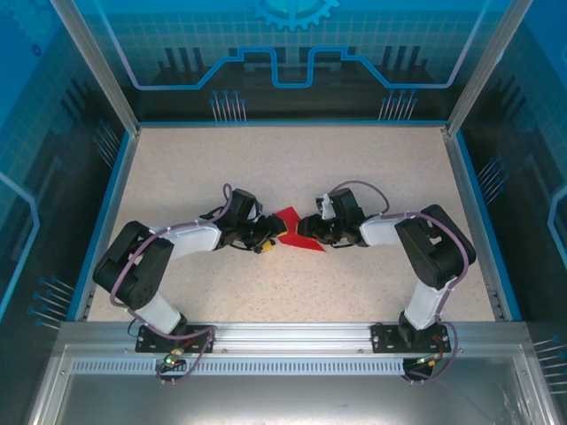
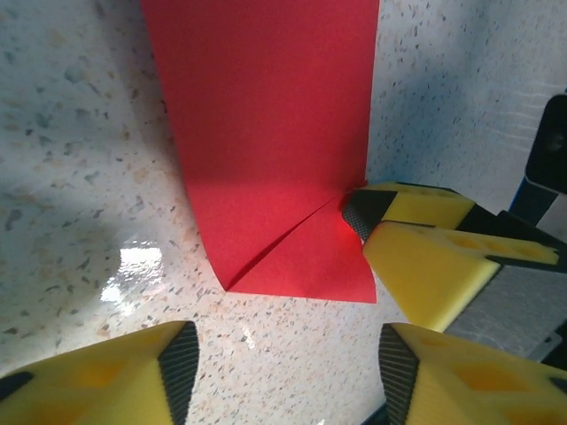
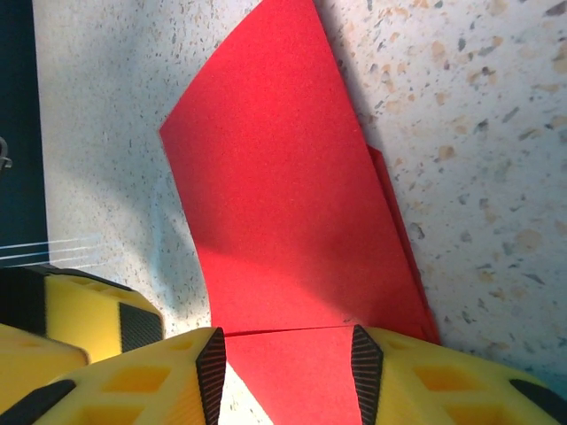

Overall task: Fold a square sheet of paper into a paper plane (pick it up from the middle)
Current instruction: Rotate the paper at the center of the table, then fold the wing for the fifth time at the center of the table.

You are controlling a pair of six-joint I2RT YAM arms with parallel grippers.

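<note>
Three views on the square sheet of paper point(image 1: 289, 221)
Top camera looks down from far above it; both wrist cameras face it close from opposite sides, all sharing it.

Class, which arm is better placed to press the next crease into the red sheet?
Likely right: the right pincer straddles the red sheet at its folded edge; the left pincer gapes over bare table, short of it.

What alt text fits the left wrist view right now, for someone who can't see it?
A red sheet of paper rests on the speckled table, its near corner creased into a triangular flap. The right gripper meets the sheet's edge at that crease with its yellow fingers; the left gripper sits open in the foreground, holding nothing.
</note>
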